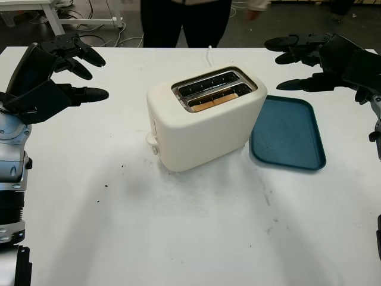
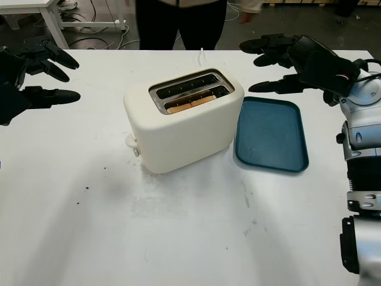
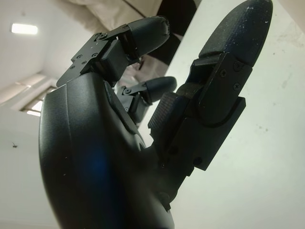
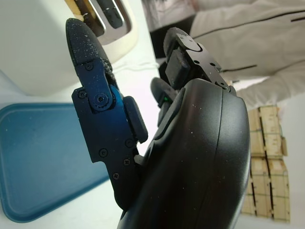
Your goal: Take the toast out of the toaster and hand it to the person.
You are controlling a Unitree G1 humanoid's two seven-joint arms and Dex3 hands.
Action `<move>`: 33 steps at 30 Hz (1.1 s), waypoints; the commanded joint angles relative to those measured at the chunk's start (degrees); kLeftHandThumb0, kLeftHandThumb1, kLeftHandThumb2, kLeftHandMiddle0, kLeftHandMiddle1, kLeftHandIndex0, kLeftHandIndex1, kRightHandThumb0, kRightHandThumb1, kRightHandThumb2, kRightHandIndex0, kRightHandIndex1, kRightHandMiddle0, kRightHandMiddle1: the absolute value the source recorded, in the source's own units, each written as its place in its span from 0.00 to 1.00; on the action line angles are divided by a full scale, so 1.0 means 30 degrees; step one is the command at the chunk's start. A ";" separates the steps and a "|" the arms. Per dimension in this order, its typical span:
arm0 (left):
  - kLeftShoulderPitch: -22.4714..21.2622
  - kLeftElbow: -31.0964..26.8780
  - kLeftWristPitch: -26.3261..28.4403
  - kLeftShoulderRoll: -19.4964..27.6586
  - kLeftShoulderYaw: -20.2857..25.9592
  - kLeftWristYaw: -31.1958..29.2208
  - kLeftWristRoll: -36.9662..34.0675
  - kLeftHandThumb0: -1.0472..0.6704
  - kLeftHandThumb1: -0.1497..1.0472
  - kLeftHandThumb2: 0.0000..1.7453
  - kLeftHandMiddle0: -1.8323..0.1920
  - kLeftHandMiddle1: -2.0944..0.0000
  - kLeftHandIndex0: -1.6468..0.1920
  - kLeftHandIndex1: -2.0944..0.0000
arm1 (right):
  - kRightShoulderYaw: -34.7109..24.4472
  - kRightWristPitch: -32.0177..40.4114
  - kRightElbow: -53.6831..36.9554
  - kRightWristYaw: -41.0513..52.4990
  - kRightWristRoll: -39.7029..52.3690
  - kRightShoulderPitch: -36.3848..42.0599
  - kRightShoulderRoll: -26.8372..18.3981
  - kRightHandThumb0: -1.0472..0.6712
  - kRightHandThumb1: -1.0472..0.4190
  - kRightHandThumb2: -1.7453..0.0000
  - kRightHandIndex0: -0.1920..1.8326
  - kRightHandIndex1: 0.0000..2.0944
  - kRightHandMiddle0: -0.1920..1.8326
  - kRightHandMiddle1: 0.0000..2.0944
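Two hands hover above the white table [image 1: 196,238], both empty. The left hand [image 1: 56,74] hangs well out to one side of the toaster [image 1: 205,119], fingers extended and holding nothing; the right hand [image 2: 294,62] is raised on the other side, likewise open, above the far corner of the blue tray [image 2: 271,134].

Between them stands the cream toaster, and one slice of toast [image 1: 214,101] sits low in the slot nearer the robot, only its browned top edge showing. The far slot looks empty. The slice's long axis runs along the slot, slanting from the left hand's side up toward the right hand's side.

From the right hand, the toast lies inward and down, a little toward the robot; from the left hand, inward across a wider stretch of bare table. The right hand looks the nearer of the two, so I would expect it to make the reach.

Beyond the table's far edge a person [image 1: 184,21] in dark trousers stands waiting.
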 commanded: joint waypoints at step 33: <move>-0.0048 0.0196 -0.0166 0.0071 -0.0041 0.0107 0.0183 0.00 0.74 0.00 0.66 0.41 0.62 0.48 | -0.0258 0.0098 -0.0368 -0.0141 0.0155 0.0033 0.0313 0.17 0.16 1.00 0.09 0.37 0.28 0.01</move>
